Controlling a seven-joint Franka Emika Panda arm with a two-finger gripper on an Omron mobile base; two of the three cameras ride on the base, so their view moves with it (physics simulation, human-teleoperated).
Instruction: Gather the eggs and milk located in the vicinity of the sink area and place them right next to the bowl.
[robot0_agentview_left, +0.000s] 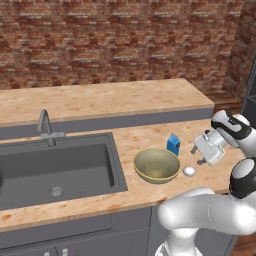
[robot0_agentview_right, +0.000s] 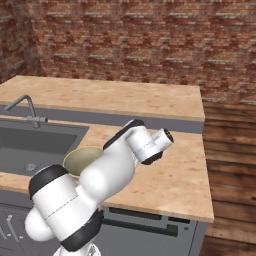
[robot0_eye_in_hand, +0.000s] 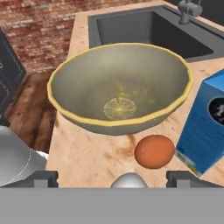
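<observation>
Seemingly near done: milk carton (robot0_agentview_left: 173, 144) and white egg (robot0_agentview_left: 189, 171) sit just beside the olive bowl (robot0_agentview_left: 156, 165) right of the sink (robot0_agentview_left: 55, 167), a brown egg (robot0_eye_in_hand: 154, 151) there too; gripper (robot0_eye_in_hand: 113, 179) spread apart, holding nothing.

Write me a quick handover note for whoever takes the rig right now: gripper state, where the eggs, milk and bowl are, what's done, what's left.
Gripper: hangs above the counter right of the bowl, nothing between its fingers; it is open.
Bowl: on the counter, right of the sink.
Milk: upright beside the bowl.
Eggs: a white egg lies by the bowl's right side. The hand view also shows a brown egg between bowl and milk.
Done: milk and the visible eggs sit next to the bowl.
Left: probably just pull the arm back; check near the sink for strays.
</observation>
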